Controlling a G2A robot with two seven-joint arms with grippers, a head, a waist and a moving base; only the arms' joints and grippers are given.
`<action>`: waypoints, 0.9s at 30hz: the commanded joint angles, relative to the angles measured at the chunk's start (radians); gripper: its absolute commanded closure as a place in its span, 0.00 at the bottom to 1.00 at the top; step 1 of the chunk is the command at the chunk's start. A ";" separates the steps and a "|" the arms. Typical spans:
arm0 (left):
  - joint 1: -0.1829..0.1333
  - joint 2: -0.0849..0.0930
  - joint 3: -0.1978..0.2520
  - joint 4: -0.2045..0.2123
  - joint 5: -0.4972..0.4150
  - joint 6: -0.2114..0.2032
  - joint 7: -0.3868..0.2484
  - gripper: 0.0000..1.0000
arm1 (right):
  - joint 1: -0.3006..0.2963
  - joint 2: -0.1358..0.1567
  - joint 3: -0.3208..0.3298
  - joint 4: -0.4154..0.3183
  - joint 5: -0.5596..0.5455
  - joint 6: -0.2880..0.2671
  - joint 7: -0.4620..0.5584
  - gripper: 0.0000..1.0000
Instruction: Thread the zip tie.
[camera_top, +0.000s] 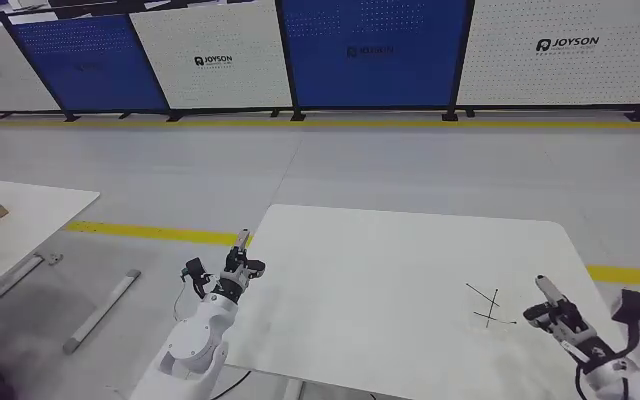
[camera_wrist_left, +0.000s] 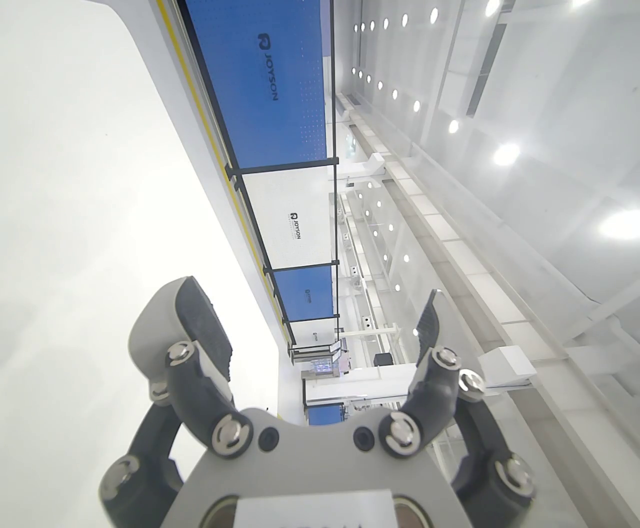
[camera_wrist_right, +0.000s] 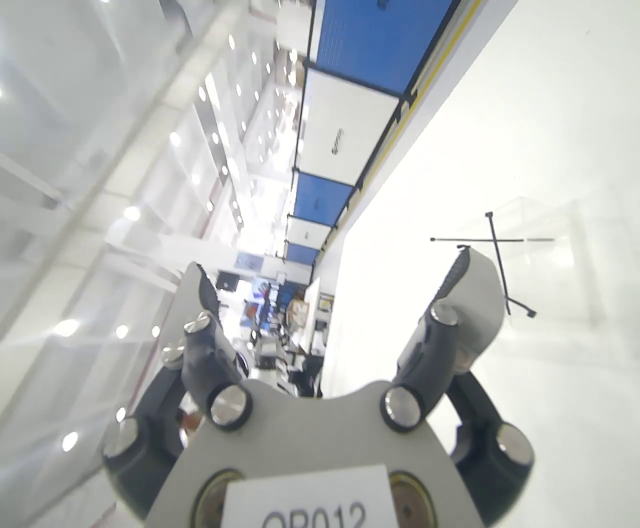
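While nothing's threaded yet, you're right at the start!
The table (camera_top: 400, 260) is smooth matte white with rounded corners. Your left gripper (camera_wrist_left: 320, 310) sits by its left edge, ribbed black pads (camera_wrist_left: 205, 325) spread wide, empty. Your right gripper (camera_wrist_right: 332, 265) gapes too, holding nothing, near the zip ties (camera_top: 490, 305): thin black straps lying crossed and flat at the table's right side. Picking up and threading remain, I'd say.

I see a row of blue panels (camera_top: 372, 52) and white panels (camera_top: 212, 55) closing off the far side of a grey floor (camera_top: 400, 165), with a yellow line (camera_top: 150, 232) running across it. The white table (camera_top: 400, 290) stands nearest me, a second table (camera_top: 35, 215) sits off to its left, and round ceiling lights (camera_wrist_left: 506, 153) glow overhead
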 joint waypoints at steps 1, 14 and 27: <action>0.000 0.000 0.000 0.000 0.000 0.000 0.000 0.00 | 0.020 0.008 0.001 0.001 -0.041 0.035 0.105 0.00; 0.000 0.000 0.000 0.000 0.000 0.000 0.000 0.00 | 0.023 0.008 0.001 0.002 -0.042 0.039 0.112 0.00; 0.000 0.000 0.000 0.000 0.000 0.000 0.000 0.00 | 0.092 0.023 -0.009 0.012 -0.072 0.011 0.262 0.00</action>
